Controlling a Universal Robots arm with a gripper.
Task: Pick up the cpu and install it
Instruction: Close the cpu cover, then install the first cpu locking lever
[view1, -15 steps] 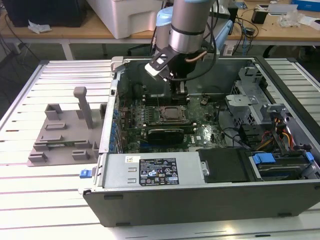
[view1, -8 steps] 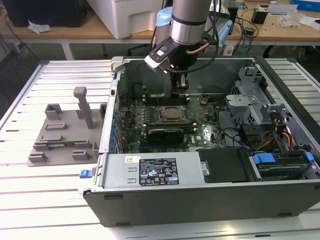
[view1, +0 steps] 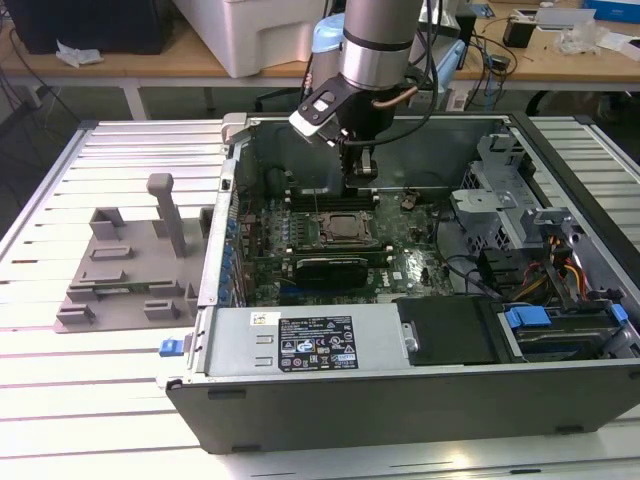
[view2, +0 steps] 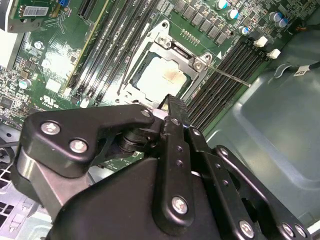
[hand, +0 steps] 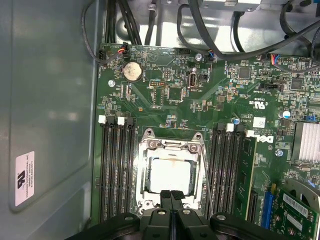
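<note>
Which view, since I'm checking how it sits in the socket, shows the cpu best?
The first wrist view: the cpu lies face-on in its socket. The second wrist view shows it obliquely beyond the gripper; the exterior view shows it from afar.

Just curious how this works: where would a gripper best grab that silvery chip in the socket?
Probably by two opposite edges of the cpu, coming straight down from above: it lies flat, top face up, and the metal frame hugs its rim, leaving little to pinch.
</note>
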